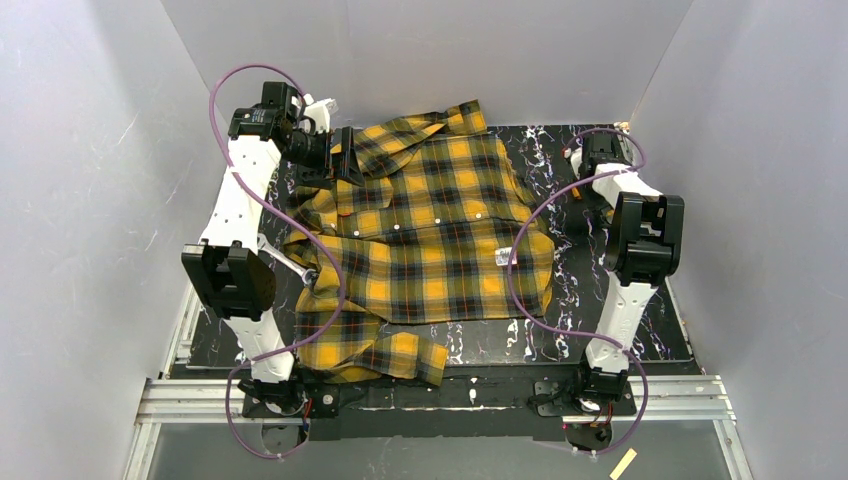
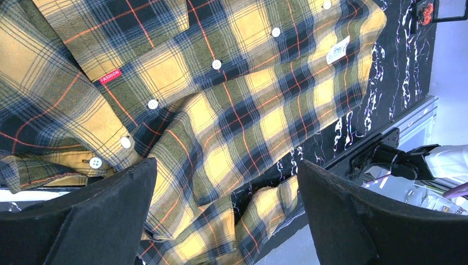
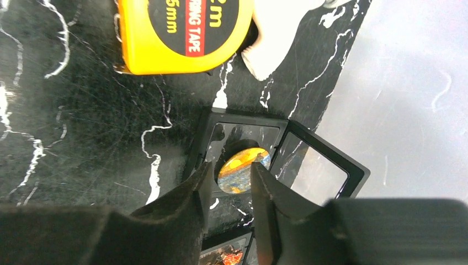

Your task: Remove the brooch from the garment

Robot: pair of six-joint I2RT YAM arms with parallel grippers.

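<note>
Plaid shirt (image 1: 440, 230) spread across table (image 1: 575, 290), brooch too small to pick out, left claw (image 2: 225, 176) wide apart over its buttons (image 2: 216, 64), right claw (image 3: 232, 171) narrowly apart above a black case (image 3: 309, 168)

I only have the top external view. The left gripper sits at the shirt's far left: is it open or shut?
Observer: Open. The left wrist view shows the left gripper with fingers wide apart, nothing between them, over the garment.
Operator: Any brooch below it?
Observer: No brooch that I can make out there, only white snap buttons, a red FASHION tag and the white label.
Operator: And the other arm?
Observer: Its wrist view shows the right gripper empty, fingers a narrow gap apart, over a black display frame beside a yellow tape measure.
</note>
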